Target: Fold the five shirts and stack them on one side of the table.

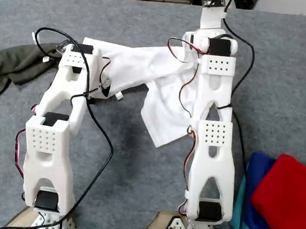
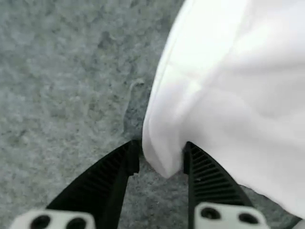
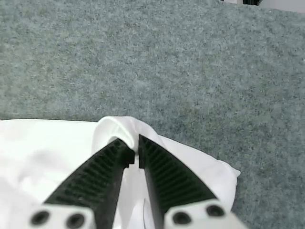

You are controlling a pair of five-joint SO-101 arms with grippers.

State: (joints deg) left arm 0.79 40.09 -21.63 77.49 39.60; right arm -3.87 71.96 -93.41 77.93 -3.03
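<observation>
white shirt: is lying spread on the grey table, toward the far side, between the two arms; one flap is trailing toward the near edge.
left gripper: is standing with its jaws partly apart, and a thick rolled edge of the white shirt is filling the gap between them; judged to be closing on that edge.
right gripper: is standing with its jaws almost closed, pinching a small raised fold at the shirt's far border, with bare table lying just beyond the fold.
long axis: is running side to side across the table, from the left arm's jaws to the right arm's hold.
key relation: each gripper is sitting on one end of that axis, so the bulk of the cloth is lying between them and on the near side of the right gripper. A fold is judged to call for both ends travelling together; neither arm is nearer, as both are touching the cloth.
risk: the loose near flap is judged likely to drag or bunch if one end is leading.
red shirt: is lying folded at the near right of the table, on top of a blue shirt and a teal shirt.
dark green shirt: is lying crumpled at the left edge, apart from the white shirt.
markings: no brand, label or writing is showing legibly on any garment.
</observation>
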